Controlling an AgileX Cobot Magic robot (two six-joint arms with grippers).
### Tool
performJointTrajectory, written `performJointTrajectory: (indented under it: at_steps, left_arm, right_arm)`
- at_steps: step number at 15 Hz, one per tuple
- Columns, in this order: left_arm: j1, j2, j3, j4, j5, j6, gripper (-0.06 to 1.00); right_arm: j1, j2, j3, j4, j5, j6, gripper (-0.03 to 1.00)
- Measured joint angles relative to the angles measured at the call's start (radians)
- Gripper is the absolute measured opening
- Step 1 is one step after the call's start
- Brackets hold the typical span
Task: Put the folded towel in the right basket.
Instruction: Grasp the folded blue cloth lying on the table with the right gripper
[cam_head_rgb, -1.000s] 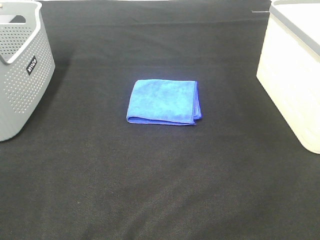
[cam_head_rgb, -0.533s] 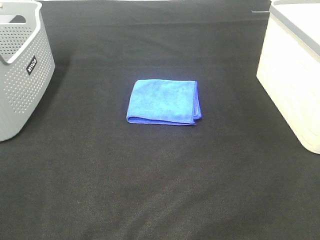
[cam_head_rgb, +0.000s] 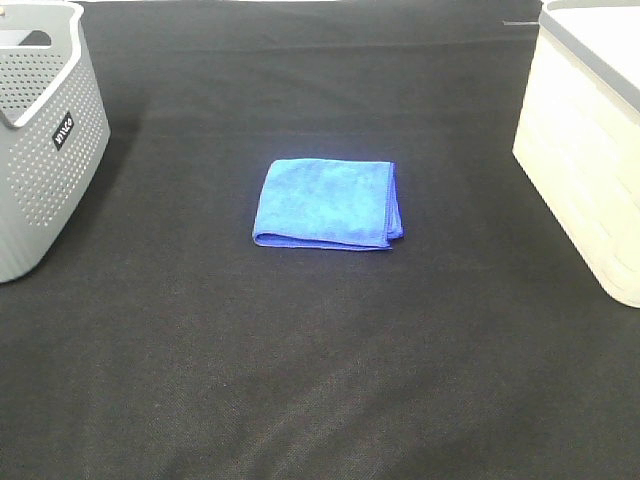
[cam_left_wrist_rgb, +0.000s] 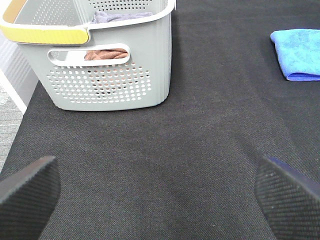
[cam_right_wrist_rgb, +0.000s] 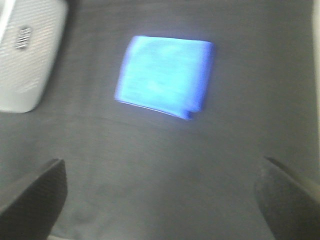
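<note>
Nearest the high camera, only black woven desk (cam_head_rgb: 300, 400). Farther in, at mid-desk, the folded towel (cam_head_rgb: 328, 204): bright blue, plush, roughly square, lying flat, with a darker stitched hem down its right side and layered edges showing at the near right corner. Well apart from both baskets, touched by nothing. Off to the sides, a grey perforated basket (cam_head_rgb: 45, 140) at the left edge and the right basket (cam_head_rgb: 590, 150), cream-white with a grey rim, at the right edge.

Shown only by the wrist views: left end effector (cam_left_wrist_rgb: 159, 197) released, dark pads spread wide over bare desk. Ahead of it the grey perforated basket, with a yellow rim strip (cam_left_wrist_rgb: 45, 36) and a brownish cloth (cam_left_wrist_rgb: 105, 54) behind the handle slot. Right wrist picture blurred, yet right end effector (cam_right_wrist_rgb: 160, 195) plainly released too, holding nothing, with the towel on the desk beyond it.
</note>
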Motion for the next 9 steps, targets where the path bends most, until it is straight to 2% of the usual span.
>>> performJointTrajectory:
  at_steps: [2,3,6,9]
  left_arm:
    - [0.0,0.0,0.0,0.006,0.0,0.0,0.99]
    - [0.0,0.0,0.0,0.007,0.0,0.0,0.99]
    - [0.0,0.0,0.0,0.018,0.0,0.0,0.99]
    - [0.0,0.0,0.0,0.018,0.0,0.0,0.99]
  right_arm:
    - [0.1,0.217,-0.111,0.037,-0.049,0.0,0.98]
    - [0.122,0.338,-0.164,0.068,-0.052,0.0,0.97]
    - [0.126,0.669,-0.332,0.106,-0.043,-0.004,0.97]
    - [0.115,0.863,-0.445,0.107,-0.036,0.019,0.97]
